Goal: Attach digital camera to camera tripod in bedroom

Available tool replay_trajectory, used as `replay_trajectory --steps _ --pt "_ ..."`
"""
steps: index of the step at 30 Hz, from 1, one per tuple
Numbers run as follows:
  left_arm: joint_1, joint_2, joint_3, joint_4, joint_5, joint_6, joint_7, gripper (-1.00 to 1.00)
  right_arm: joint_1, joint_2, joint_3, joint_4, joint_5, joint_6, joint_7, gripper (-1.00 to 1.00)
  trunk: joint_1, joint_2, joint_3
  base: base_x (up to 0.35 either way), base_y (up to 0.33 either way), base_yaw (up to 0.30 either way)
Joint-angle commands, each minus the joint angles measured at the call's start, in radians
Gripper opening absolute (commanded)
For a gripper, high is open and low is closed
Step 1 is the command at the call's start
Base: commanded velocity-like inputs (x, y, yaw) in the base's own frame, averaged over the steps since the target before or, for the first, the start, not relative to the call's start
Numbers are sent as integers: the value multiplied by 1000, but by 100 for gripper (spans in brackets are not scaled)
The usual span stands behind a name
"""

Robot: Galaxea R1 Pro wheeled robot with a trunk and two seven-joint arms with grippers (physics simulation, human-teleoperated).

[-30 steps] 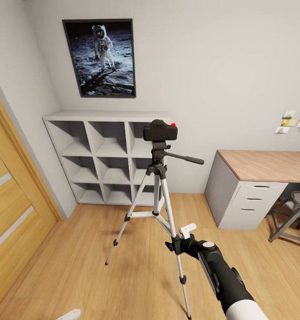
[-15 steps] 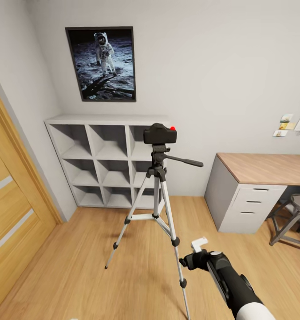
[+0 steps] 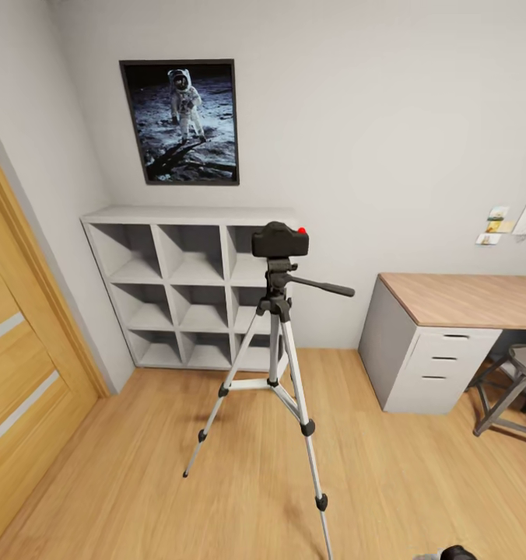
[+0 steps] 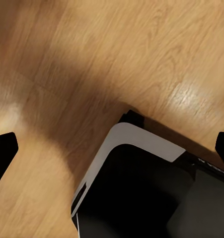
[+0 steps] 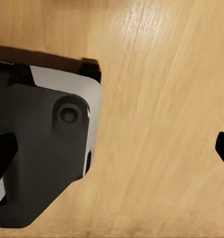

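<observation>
Your right arm has dropped away from the tripod since a second ago: it reached up beside the front leg then, and now it sits at the bottom edge of the head view, while the view itself has tilted so the astronaut picture [image 3: 185, 122] sits lower on the wall.

You face the bedroom [image 3: 387, 140] corner, with the wooden door [image 3: 22, 373] on your left and the desk [image 3: 457, 299] with its drawers on your right. The white cube shelf [image 3: 187, 281] stands against the far wall, and every cell you can see holds nothing.

The camera tripod [image 3: 272, 373] stands upright on the plank floor [image 3: 138, 482], well ahead of both grippers, legs spread, its long axis vertical. Its pan handle juts out toward the desk side, slightly downward. The digital camera [image 3: 279, 239] sits on the tripod head, level, its long side running across your view, red button on top at the desk end.

Your left gripper [image 4: 112, 146] hangs over the floor and the robot's base [image 4: 141, 193], fingers wide apart and holding nothing. Your right gripper [image 5: 114, 148] is likewise spread wide over floor and base, empty.
</observation>
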Motion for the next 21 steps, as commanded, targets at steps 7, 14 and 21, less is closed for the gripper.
replay_trajectory --steps 7,14,21 --pt "0 0 -8 0 6 3 2 100 1 3 1 142 -6 -164 0 100 1 -2 9 0 0 0" --pt "1 1 -8 -1 6 1 1 100 1 9 -2 159 -123 -204 -29 100 1 -2 20 0 0 0" --pt "1 -1 -8 0 6 2 1 100 2 3 -3 160 -185 -208 -41 100 1 -2 26 0 0 0"
